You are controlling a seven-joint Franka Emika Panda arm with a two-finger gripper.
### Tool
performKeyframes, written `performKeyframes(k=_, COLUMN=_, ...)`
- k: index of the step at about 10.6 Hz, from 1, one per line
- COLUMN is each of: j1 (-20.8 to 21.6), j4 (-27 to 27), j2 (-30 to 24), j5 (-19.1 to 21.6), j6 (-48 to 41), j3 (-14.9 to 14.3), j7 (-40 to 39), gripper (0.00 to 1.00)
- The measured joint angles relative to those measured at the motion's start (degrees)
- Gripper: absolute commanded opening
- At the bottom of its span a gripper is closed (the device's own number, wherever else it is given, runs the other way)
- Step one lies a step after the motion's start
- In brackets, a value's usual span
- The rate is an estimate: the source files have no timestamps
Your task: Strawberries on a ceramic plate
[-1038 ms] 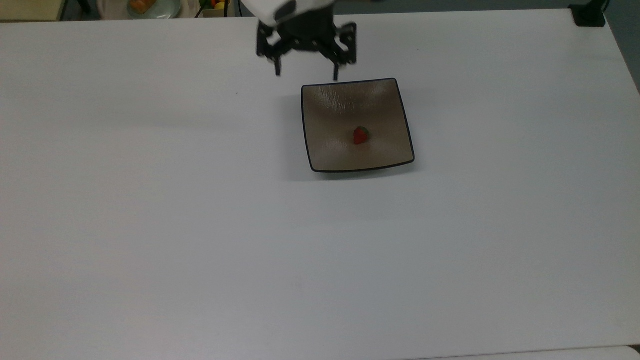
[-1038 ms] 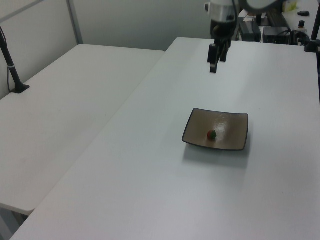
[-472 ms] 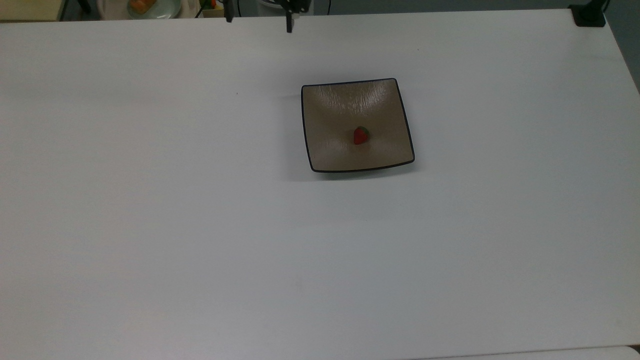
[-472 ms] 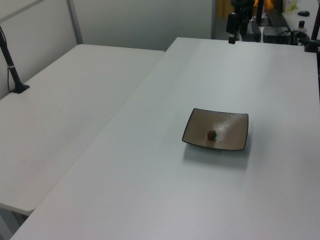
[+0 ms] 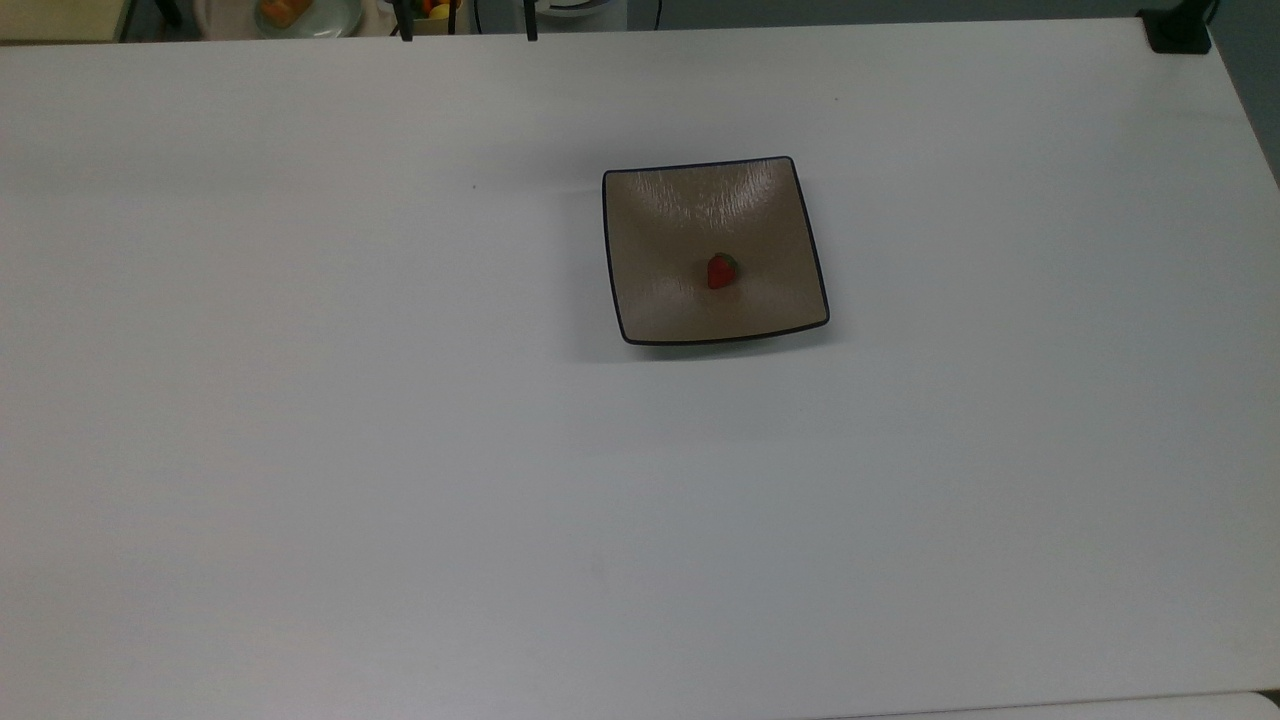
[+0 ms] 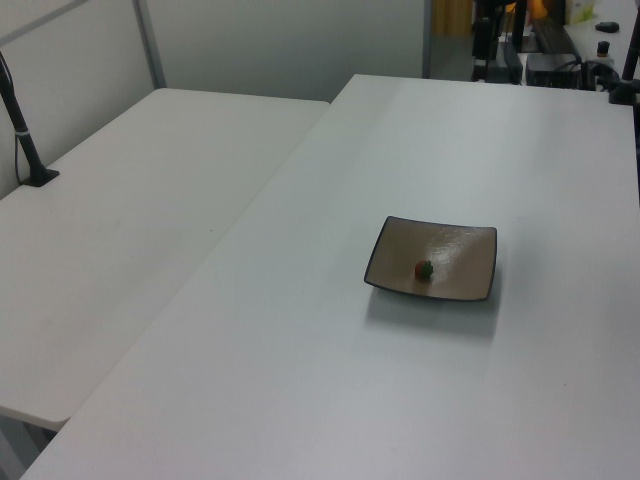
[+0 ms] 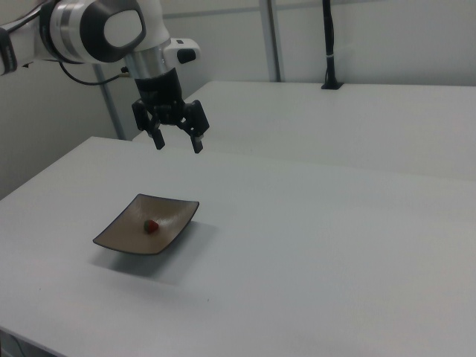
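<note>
A single small red strawberry point(image 5: 722, 271) with a green cap lies near the middle of the square beige-brown ceramic plate point(image 5: 660, 220), which sits flat on the white table. The left view has the strawberry point(image 6: 424, 269) on the plate point(image 6: 455, 250), and so does the right view, with the strawberry point(image 7: 151, 225) on the plate point(image 7: 119, 238). My gripper point(image 7: 177, 142) hangs open and empty, well above the table and beyond the plate's far side. In the top view its two dark fingertips point(image 5: 405, 28) poke in at the top edge, well apart.
A black clamp base point(image 5: 1178, 30) sits on the table's corner at the top view's upper right. A dish with fruit point(image 5: 300, 12) lies past the far edge. A second white table point(image 6: 120, 230) adjoins at the left view's left, with a black pole point(image 6: 25, 130).
The open gripper has risen and drawn back from just behind the plate towards the top view's upper left. Strawberry and plate have not moved.
</note>
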Motion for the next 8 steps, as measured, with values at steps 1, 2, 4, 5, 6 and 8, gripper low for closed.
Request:
performKeyframes(k=1, j1=-0.08, j4=-0.31, j2=0.0, j5=0.47, j6=0.0, j3=0.0, j7=-4.05, gripper=1.0)
performKeyframes(k=2, j1=-0.08, j4=-0.59, j2=0.01, j5=0.58, j6=0.0, j3=0.0, j7=-5.07, gripper=1.0)
performKeyframes(k=4, j1=-0.08, j4=-0.98, j2=0.07, j5=0.68, j6=1.6, j3=0.0, j7=-5.14, gripper=1.0)
performKeyframes(k=5, j1=-0.08, j4=-1.11, j2=0.09, j5=0.68, j6=2.26, j3=0.0, j7=-5.14, gripper=1.0)
performKeyframes(k=6, j1=-0.08, j4=-1.16, j2=0.09, j5=0.68, j6=2.47, j3=0.0, j7=-5.14, gripper=1.0)
performKeyframes(k=8, j1=-0.08, j4=-1.17, j2=0.09, j5=0.69, j6=2.48, j3=0.0, j7=-5.14, gripper=1.0)
